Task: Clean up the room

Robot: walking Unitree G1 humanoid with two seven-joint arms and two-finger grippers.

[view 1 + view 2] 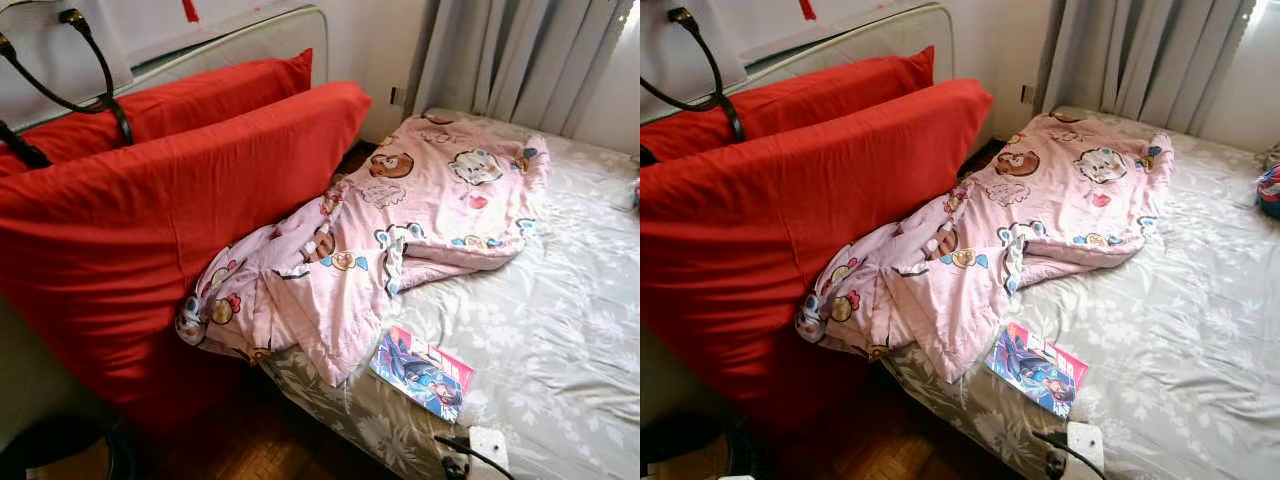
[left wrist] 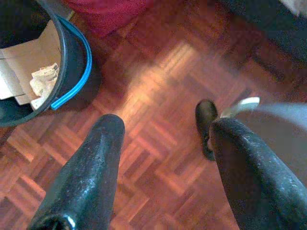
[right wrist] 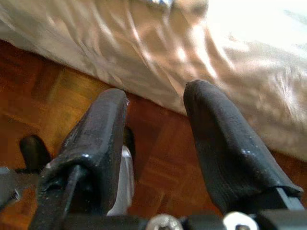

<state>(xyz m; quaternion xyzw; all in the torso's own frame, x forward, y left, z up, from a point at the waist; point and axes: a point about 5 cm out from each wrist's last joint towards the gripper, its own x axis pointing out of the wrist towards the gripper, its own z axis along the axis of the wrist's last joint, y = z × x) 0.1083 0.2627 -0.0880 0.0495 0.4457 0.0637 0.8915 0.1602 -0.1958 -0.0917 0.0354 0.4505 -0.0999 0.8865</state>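
A rumpled pink cartoon-print blanket (image 1: 390,235) lies across the near side of a bed covered in a grey floral sheet (image 1: 560,330), one end spilling over the mattress edge toward the dark wooden parquet floor (image 2: 158,120). Just beside the blanket's lower fold, a glossy blue-and-pink comic book (image 1: 421,371) rests flat on the sheet near the bed's edge. The right gripper, white with a black cable, hangs at the edge of the mattress, near the book.

Two large red pillows (image 1: 150,220) stand on edge between the bed and a pale metal-framed headboard (image 1: 250,40) — the blanket's hanging end touches the front one. The black handles of a white bag loop above the pillows. Grey curtains (image 1: 520,55) hang behind the bed.

The left gripper (image 2: 163,143) hangs over the parquet with its two black fingers spread wide and empty, near a dark round bin with a blue rim (image 2: 72,67) that holds cardboard and crumpled paper. The right gripper (image 3: 156,110) hangs low by the side of the bed — its fingers apart, holding nothing, the grey sheet just beyond them.
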